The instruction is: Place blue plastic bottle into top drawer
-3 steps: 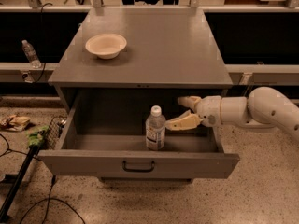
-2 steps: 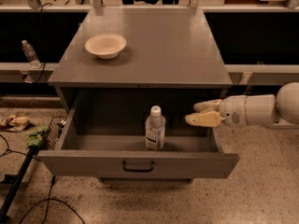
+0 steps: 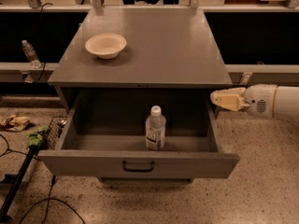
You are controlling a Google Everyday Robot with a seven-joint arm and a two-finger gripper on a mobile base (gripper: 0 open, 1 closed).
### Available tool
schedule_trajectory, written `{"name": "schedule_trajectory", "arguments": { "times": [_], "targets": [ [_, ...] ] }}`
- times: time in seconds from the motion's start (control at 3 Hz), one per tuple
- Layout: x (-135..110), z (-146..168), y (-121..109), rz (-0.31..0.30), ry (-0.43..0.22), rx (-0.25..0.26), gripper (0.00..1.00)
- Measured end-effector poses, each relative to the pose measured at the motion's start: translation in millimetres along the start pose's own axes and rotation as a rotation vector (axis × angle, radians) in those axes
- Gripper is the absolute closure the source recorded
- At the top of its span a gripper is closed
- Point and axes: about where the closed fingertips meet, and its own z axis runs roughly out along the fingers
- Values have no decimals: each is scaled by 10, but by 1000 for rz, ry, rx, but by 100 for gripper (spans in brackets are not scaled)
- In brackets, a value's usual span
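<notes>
Gripper [image 3: 219, 98] is seen right of the drawer [image 3: 84, 162], outside its side wall and apart from the bottle [image 3: 155, 129]; how wide it stands cannot be told. Bottle is stood upright inside the open grey drawer, near the front panel: clear plastic, white cap, printed label. A round cream bowl [image 3: 106, 45] is set on the flat cabinet top [image 3: 163, 41].

One high frontal view, angled down onto the open top drawer [image 3: 88, 163], gripper [image 3: 217, 98] at the frame's right edge.
</notes>
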Motion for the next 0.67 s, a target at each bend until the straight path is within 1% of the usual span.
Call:
{"name": "schedule_trajectory", "arguments": {
  "times": [0.33,0.67],
  "targets": [
    [-103,69,31,-19,-23,3,51],
    [-122,94,45,-22,-27,0,26]
  ]
}}
